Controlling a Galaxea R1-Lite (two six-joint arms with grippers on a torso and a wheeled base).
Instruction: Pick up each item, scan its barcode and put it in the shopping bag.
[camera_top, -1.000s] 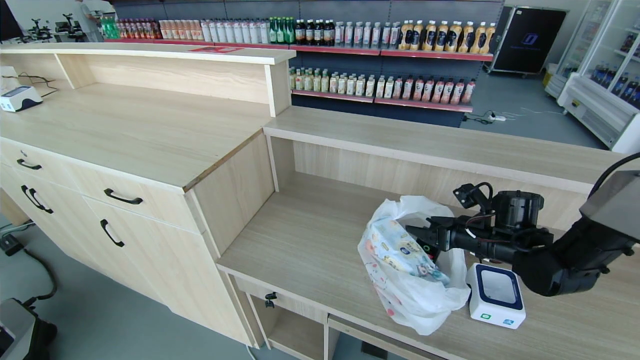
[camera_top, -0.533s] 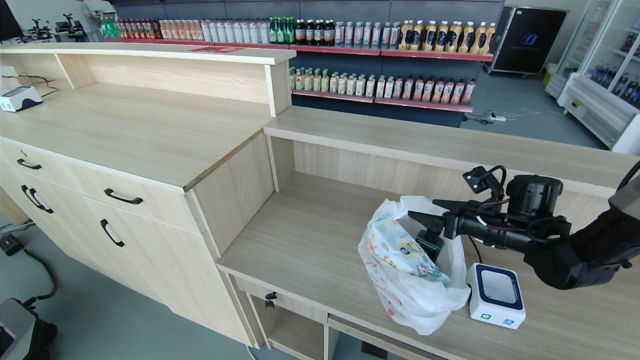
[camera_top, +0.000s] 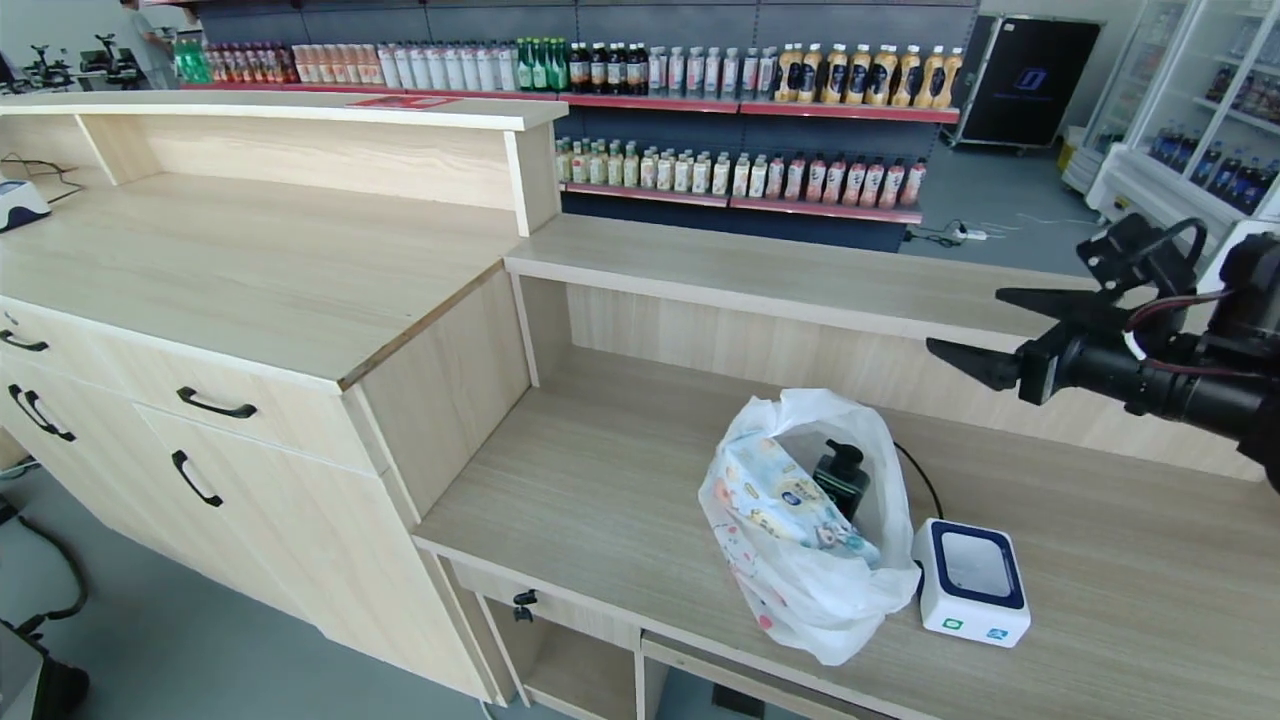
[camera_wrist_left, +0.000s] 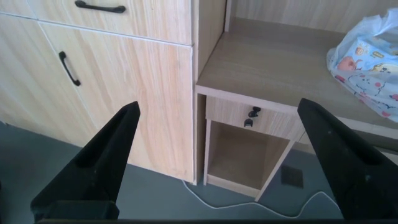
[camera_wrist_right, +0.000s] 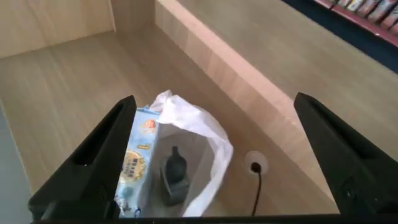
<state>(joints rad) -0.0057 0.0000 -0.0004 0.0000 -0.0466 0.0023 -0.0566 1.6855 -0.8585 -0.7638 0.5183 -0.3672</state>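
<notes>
Here, white cartoon-print shopping bag (camera_top: 800, 600) holds 1 dark pump bottle (camera_top: 842, 480); right tool (camera_top: 965, 320) spread.

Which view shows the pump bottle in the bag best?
Head view: the bottle stands upright in the open bag, pump visible. Right wrist view sees it from above. Left wrist view catches the bag's side.

On the lower counter (camera_top: 600, 480) the shopping bag (camera_top: 800, 590) holds a packet (camera_top: 775, 495) left of a pump bottle (camera_top: 842, 480), the scanner (camera_top: 972, 582) sits just beside its right, and my right gripper (camera_top: 965, 320) hangs above, rightward.
</notes>
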